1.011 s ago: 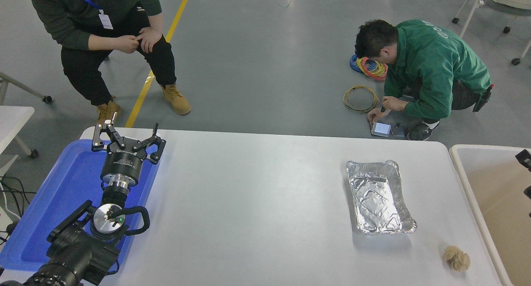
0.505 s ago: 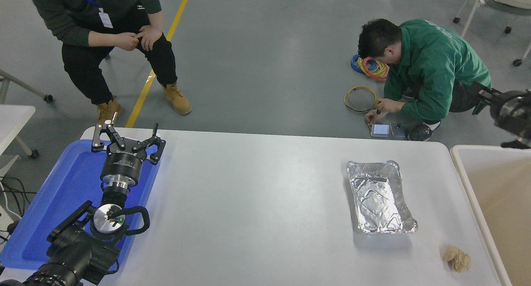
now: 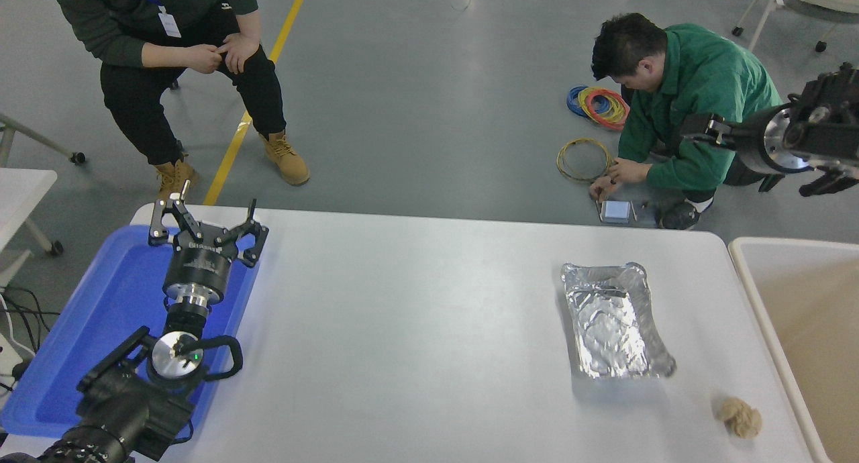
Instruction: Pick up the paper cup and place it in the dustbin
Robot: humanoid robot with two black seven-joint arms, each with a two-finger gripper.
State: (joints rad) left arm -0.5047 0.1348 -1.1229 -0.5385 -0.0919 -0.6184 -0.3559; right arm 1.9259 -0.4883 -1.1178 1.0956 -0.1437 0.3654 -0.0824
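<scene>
The paper cup is out of view. The dustbin (image 3: 739, 265), with an off-white rim and a beige inside, fills the lower right corner beside the table. My right gripper (image 3: 694, 129) hangs high at the upper right, above the bin's far end, and points left in front of the crouching person's green jacket. It holds nothing. My left gripper (image 3: 205, 216) stays parked open over the blue tray (image 3: 100, 315) at the lower left, with nothing in it.
A crinkled foil tray (image 3: 614, 319) lies on the white table (image 3: 402, 329) right of centre. A brownish paper ball (image 3: 739, 417) sits near the front right corner. One person sits at the far left, another crouches on the floor by wire coils (image 3: 597, 107).
My right arm has risen from the right edge over the dustbin and swung up and left into view. The crouching person has lifted their head. The left arm has not moved.
</scene>
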